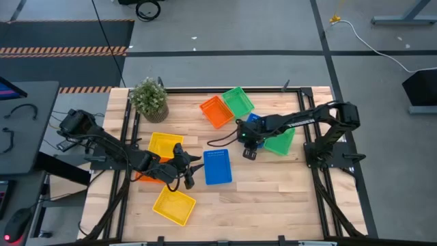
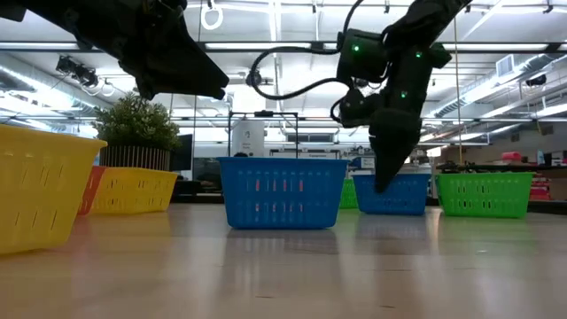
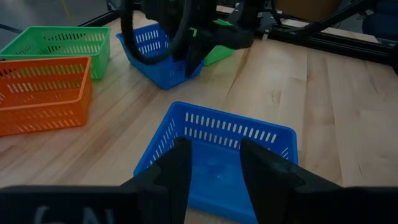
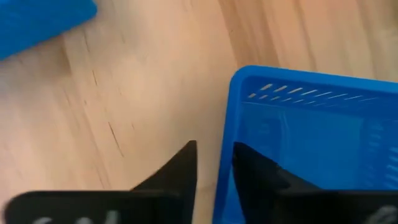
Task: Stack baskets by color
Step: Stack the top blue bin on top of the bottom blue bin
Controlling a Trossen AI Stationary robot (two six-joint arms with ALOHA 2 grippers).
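Seen level across the table: right gripper (image 2: 387,177) at far blue basket (image 2: 403,194), near blue basket (image 2: 282,193) alongside.

Even, bright indoor light.
Ceiling strip lights (image 2: 496,84) glare in the low view; table (image 2: 292,266) shows soft reflections; right wrist view blurred.

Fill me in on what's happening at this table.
Two arms are sorting coloured baskets. The right gripper straddles the wall of a blue basket beside a green basket, its fingers apart. The left gripper hovers open next to the other blue basket. Orange, green and yellow baskets lie scattered, unstacked.
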